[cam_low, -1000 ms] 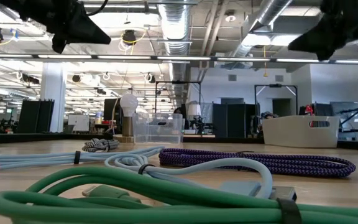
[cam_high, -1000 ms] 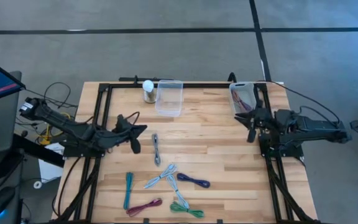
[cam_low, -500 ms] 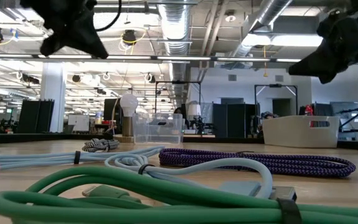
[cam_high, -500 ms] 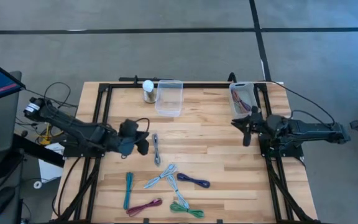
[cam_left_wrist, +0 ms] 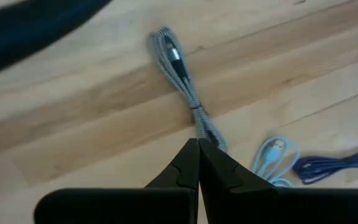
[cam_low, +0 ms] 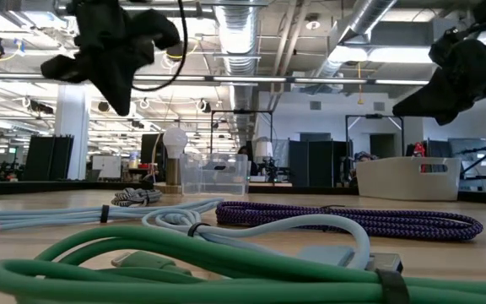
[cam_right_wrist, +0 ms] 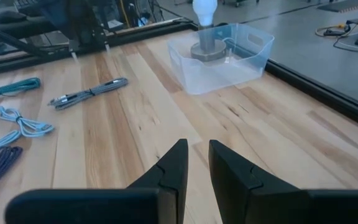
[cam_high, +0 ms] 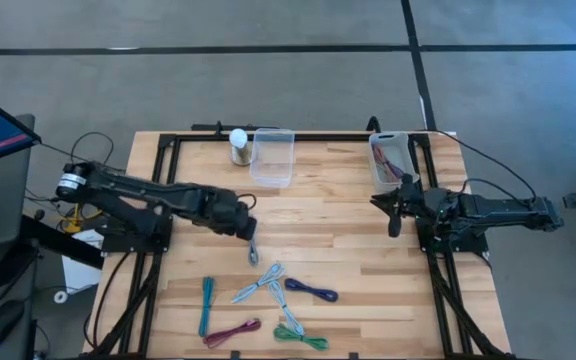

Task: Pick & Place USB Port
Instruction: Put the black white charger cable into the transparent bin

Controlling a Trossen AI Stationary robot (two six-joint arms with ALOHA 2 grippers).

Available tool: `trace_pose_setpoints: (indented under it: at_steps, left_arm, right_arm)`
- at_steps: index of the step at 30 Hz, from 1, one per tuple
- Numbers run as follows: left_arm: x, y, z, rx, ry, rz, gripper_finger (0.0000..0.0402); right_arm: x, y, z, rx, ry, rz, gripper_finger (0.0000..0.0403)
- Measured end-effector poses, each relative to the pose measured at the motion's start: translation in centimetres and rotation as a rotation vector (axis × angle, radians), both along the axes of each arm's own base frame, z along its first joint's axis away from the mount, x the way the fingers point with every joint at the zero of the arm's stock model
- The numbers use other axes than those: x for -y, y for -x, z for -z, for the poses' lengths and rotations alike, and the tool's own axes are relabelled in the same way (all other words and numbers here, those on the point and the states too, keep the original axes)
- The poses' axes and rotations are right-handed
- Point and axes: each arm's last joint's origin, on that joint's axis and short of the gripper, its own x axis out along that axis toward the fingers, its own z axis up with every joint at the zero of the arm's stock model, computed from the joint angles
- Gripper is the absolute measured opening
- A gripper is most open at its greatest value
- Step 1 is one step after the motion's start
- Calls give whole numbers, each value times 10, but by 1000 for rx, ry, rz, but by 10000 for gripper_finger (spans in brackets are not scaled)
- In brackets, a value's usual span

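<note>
While our left gripper (cam_high: 249, 226) hovers, fingers together, just above the grey cable (cam_high: 252, 240) near the tabletop's (cam_high: 348, 230) middle, we should spread them (squarely over the bundle) before descending; the right gripper (cam_high: 393, 208) waits slightly parted near the right edge.

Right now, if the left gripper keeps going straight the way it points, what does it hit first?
Most likely the grey braided cable. The left gripper, fingers shut, aims down at the cable's near end, with bare table around it. Depth is hard to judge, so it could touch the wood just beside it.
</note>
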Motion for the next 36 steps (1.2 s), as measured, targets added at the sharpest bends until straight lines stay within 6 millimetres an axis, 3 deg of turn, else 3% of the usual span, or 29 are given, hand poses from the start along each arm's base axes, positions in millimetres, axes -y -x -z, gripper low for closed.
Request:
trace_pose_setpoints:
  at_steps: [7, 18, 36]
  left_arm:
    - [-13, -14, -2, 87, 117, -18, 9]
    - [-22, -20, 0, 107, 42, -65, 15]
    - [-23, -56, 69, -154, 8, -6, 143]
  right_arm:
    - [0, 0, 0, -2, 1, -1, 58]
    - [0, 0, 1, -25, 31, -11, 58]
    - [0, 3, 7, -93, 32, -14, 58]
